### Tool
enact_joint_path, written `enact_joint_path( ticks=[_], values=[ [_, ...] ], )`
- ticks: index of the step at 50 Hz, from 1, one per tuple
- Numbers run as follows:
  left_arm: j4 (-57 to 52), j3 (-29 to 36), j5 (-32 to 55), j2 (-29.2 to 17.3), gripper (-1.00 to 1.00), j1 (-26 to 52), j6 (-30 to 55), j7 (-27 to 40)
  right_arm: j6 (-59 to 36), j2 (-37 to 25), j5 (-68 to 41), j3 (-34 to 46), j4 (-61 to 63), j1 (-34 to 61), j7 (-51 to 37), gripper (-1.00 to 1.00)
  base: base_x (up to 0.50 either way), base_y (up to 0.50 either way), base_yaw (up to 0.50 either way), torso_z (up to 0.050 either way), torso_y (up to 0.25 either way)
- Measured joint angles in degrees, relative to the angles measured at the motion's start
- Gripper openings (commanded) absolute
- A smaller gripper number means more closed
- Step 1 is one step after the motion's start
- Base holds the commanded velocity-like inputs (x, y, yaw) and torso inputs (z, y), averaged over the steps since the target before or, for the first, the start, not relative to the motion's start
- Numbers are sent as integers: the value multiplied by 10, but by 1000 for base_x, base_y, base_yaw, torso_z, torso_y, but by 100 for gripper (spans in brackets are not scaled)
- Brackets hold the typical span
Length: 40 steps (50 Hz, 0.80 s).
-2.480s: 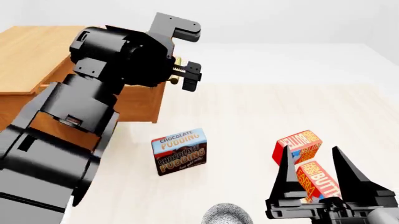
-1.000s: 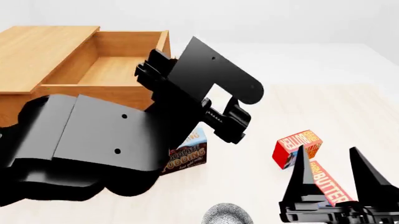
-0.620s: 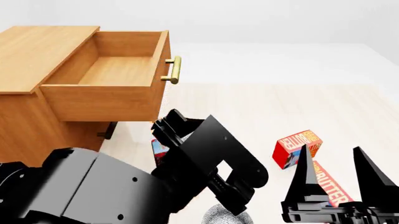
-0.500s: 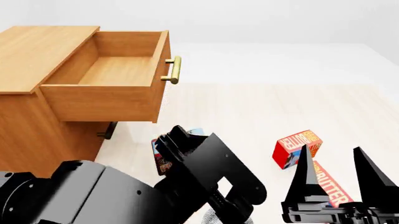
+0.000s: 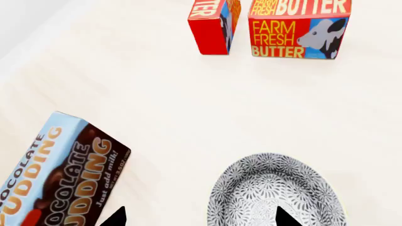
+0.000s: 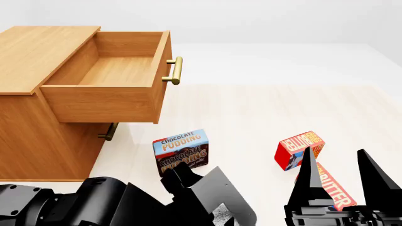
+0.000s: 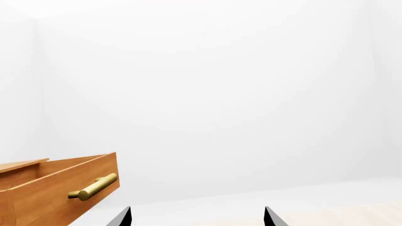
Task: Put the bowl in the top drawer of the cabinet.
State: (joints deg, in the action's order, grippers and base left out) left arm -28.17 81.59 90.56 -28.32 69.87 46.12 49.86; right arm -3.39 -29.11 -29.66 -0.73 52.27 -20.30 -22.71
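The speckled grey-and-white bowl (image 5: 276, 193) sits on the pale floor beside the chocolate pudding box (image 5: 56, 179). My left gripper (image 5: 197, 217) hangs open just above it, one fingertip over the bowl and the other near the pudding box. In the head view my left arm (image 6: 125, 205) covers almost all of the bowl. The cabinet (image 6: 37, 47) stands at the left with its top drawer (image 6: 116, 70) pulled open and bare inside, brass handle (image 6: 174, 70) facing out. My right gripper (image 6: 339, 176) is open at the lower right, holding nothing.
Two red butter boxes (image 6: 300, 148) (image 6: 330, 188) lie right of the pudding box (image 6: 180, 151), close to my right gripper. The lower drawer handle (image 6: 110, 132) shows under the open drawer. The right wrist view catches the drawer front (image 7: 63, 193) and a white wall.
The left gripper pulled the top drawer open, let go of the handle, and the arm swung down and back to hover over the bowl. The right gripper barely moved.
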Motion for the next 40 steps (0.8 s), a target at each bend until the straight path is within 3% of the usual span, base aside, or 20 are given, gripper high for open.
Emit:
enact_joint_path(
  ticks=[40],
  values=[
    [173, -4, 21, 28, 100, -5, -2, -146, 12, -3, 7, 8, -1, -7, -3, 100, 0, 0, 0, 0, 0]
  ],
)
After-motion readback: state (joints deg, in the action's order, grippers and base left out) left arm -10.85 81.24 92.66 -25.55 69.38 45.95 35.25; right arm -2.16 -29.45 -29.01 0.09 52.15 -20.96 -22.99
